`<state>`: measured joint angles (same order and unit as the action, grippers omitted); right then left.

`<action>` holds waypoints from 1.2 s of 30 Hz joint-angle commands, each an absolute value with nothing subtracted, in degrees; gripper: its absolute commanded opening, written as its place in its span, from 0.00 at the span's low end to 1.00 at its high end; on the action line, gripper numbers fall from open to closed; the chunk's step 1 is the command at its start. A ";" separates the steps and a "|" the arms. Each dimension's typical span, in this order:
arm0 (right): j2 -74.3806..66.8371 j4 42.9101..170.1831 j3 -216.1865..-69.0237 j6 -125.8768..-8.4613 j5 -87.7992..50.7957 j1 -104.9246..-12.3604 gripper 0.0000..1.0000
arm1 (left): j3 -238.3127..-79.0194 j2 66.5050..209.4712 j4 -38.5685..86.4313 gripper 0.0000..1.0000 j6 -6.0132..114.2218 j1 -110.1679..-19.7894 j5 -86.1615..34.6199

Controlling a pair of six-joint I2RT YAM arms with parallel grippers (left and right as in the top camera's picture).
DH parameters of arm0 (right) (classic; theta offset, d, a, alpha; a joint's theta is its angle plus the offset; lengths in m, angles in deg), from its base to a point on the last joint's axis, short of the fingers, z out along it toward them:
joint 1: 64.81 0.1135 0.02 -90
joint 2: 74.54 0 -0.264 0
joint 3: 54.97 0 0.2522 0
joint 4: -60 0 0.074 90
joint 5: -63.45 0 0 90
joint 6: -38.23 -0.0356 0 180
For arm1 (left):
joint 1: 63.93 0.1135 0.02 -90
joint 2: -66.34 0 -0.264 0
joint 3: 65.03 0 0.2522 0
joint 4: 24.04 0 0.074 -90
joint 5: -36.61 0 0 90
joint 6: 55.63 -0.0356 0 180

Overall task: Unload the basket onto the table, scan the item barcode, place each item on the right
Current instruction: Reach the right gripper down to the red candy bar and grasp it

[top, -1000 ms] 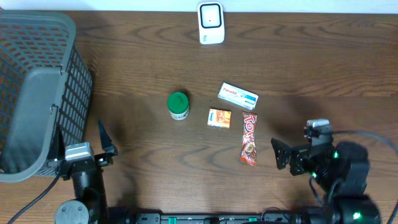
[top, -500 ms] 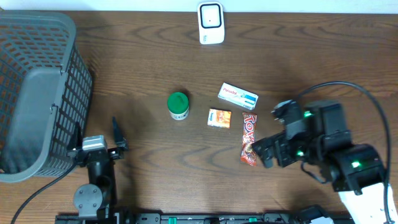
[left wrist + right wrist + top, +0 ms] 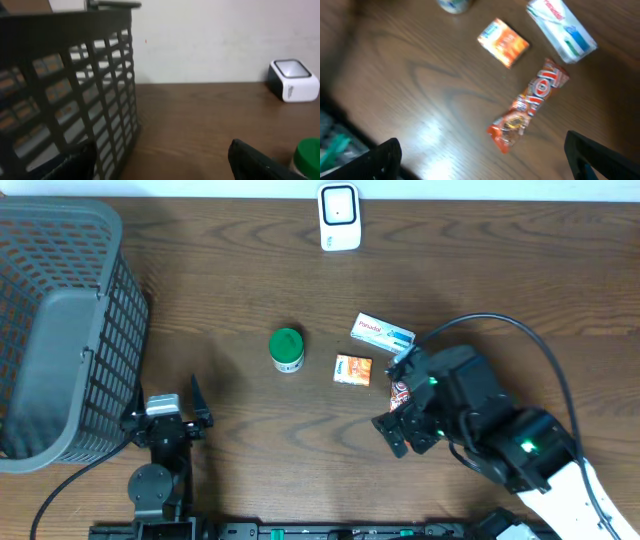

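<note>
Right gripper (image 3: 487, 159), jaws spread wide and holding nothing, hovers over the candy bar (image 3: 530, 102). The bar lies well short of the scanner (image 3: 338, 217), off to its right, with its long axis running from the robot toward the scanner's table edge. Left gripper (image 3: 165, 400), also open, is much farther away.

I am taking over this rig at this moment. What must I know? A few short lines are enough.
Left end effector: open, empty, beside the basket.
Right end effector: open, empty, over the candy bar, nothing gripped.
Scanner: far side, centre. Jar, orange box and white box lie in the middle.
Done: no item lifted yet.
Left: grasp an item, probably the candy bar, and show its barcode to the scanner.
</note>
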<state>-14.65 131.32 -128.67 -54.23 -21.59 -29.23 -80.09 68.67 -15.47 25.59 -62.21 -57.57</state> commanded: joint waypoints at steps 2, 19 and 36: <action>-8.44 133.27 -129.68 -61.92 -44.96 -22.31 0.99 | -79.74 68.60 -13.74 0.85 26.14 -62.39 -56.81; 26.53 136.52 -129.68 -76.13 -60.67 -7.38 0.98 | -79.74 68.60 -7.23 0.84 26.12 -62.39 -56.85; 32.50 131.37 -127.93 -69.68 -61.64 -9.83 0.88 | -79.74 68.60 -5.96 0.84 26.09 -62.39 -56.87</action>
<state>31.91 131.74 -128.91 -70.86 -60.00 -8.34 -80.31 68.67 -8.19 25.59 -62.21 -56.48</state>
